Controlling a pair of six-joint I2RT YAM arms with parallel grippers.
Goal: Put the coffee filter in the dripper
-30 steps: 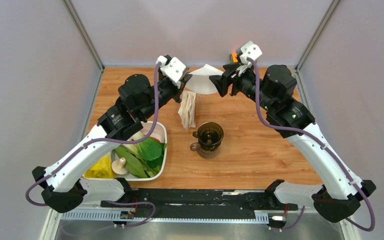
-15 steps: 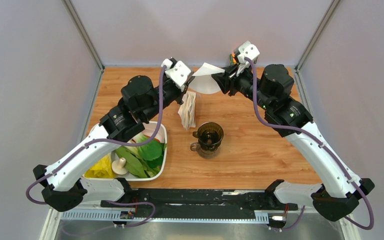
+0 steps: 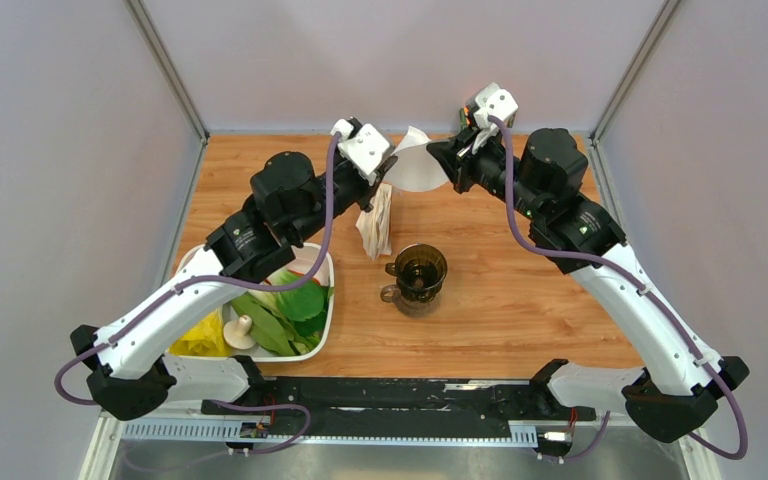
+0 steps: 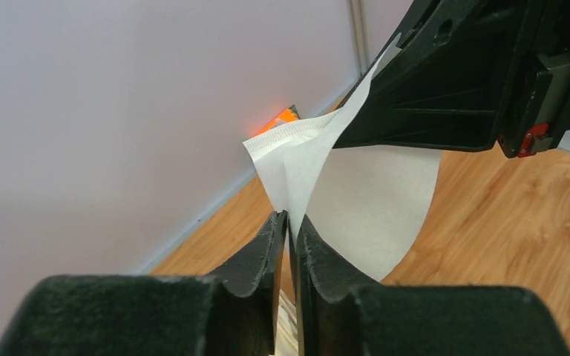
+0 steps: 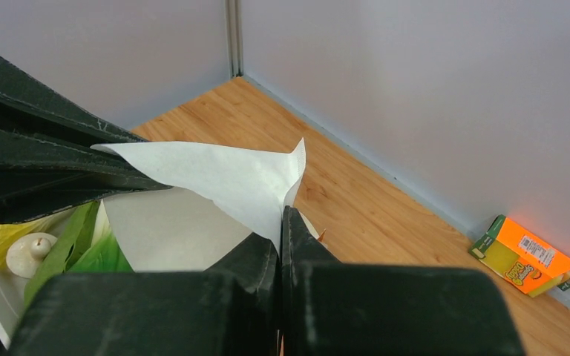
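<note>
Coffee filter (image 3: pixel 418 170) aloft – left fingers (image 4: pixel 262 256) and right fingers (image 5: pixel 256 261) each pinched closed on its edge.

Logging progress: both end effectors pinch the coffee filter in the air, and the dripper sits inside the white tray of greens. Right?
Not quite. In the top external view the dripper stands on the wooden table right of the white tray, not inside it. The left end effector and right end effector do both pinch the coffee filter in the air.
</note>
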